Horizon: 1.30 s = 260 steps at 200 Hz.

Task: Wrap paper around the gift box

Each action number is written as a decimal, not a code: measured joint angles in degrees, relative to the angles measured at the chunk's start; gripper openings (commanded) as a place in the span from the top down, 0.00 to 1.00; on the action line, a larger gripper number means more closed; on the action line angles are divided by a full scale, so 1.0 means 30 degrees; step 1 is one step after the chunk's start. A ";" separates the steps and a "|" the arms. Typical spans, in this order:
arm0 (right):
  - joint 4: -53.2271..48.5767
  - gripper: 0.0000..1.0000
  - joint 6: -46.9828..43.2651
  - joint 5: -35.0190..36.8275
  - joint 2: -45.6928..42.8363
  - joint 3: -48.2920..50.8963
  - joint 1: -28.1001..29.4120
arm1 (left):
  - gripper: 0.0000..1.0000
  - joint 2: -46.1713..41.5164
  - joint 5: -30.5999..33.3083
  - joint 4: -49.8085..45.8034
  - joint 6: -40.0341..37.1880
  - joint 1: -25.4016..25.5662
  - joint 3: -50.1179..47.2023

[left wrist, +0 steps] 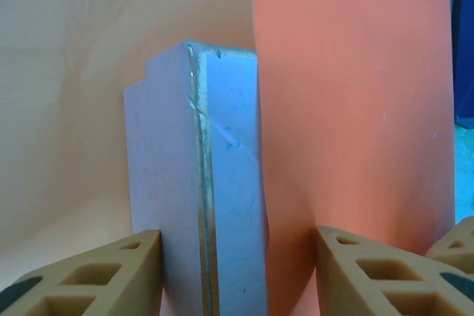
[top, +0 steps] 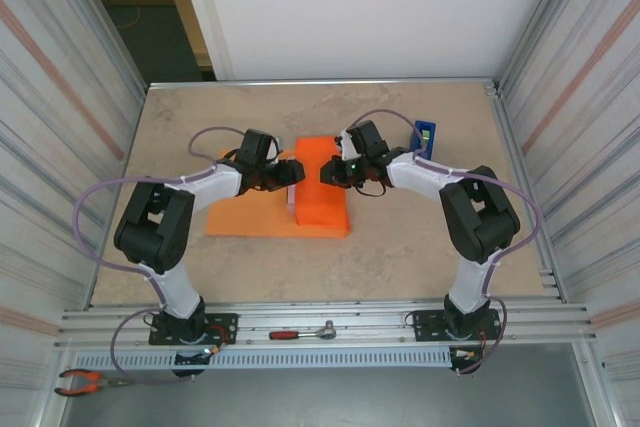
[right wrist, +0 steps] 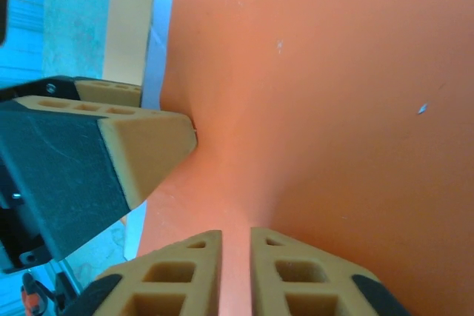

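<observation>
The orange paper (top: 250,219) lies on the table with one flap folded up over the gift box (top: 291,201), of which a pale edge shows. In the left wrist view the box (left wrist: 192,183) stands on edge with the paper (left wrist: 355,109) wrapped against its right face. My left gripper (left wrist: 238,238) is closing across both: one finger is on the bare box side, the other on the paper. My right gripper (right wrist: 236,236) is empty, open a narrow slit over the paper. The two grippers (top: 291,175) (top: 330,173) face each other over the fold.
A blue tape dispenser (top: 424,135) stands at the back right, just behind the right arm. A red-handled ratchet (top: 300,332) lies on the front rail and pliers (top: 85,381) at the near left. Corrugated walls close in both sides.
</observation>
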<state>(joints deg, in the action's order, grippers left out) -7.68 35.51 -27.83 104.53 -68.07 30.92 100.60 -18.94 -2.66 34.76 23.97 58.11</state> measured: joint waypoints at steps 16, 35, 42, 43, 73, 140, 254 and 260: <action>-0.0634 0.71 -0.0080 0.0685 -0.0423 -0.0364 -0.0240 | 0.50 -0.0044 0.0029 0.0219 0.0029 0.0000 -0.0131; -0.1508 0.81 -0.0306 0.1333 -0.0481 -0.1413 -0.0546 | 0.50 -0.0058 0.0044 0.0321 0.0073 0.0000 -0.0197; -0.1734 0.89 -0.0495 0.1260 -0.0430 -0.1741 -0.0685 | 0.50 -0.0066 0.0044 0.0357 0.0073 0.0000 -0.0219; -0.1792 0.89 -0.0437 0.1253 -0.0415 -0.1814 -0.0714 | 0.50 -0.0066 0.0044 0.0357 0.0073 0.0000 -0.0219; -0.2098 1.00 -0.0656 0.0583 0.0393 -0.2849 -0.1275 | 0.50 -0.0073 0.0051 0.0350 0.0066 0.0000 -0.0219; -0.2885 1.00 -0.0663 -0.0306 0.2397 -0.4124 -0.0750 | 0.50 -0.0073 0.0051 0.0350 0.0066 0.0000 -0.0219; -0.3388 1.00 -0.1093 0.0357 0.3468 -0.4714 -0.0379 | 0.47 -0.0211 0.0066 0.0226 0.0073 -0.0015 -0.0211; -0.3351 1.00 -0.1093 0.0328 0.3461 -0.4692 -0.0379 | 0.46 -0.0284 0.0117 0.0124 0.0080 -0.0102 -0.0211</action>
<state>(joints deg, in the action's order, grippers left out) -17.74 32.23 -26.85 114.91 -82.15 29.78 99.74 -18.59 -2.28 35.00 23.66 57.47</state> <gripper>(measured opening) 0.058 0.520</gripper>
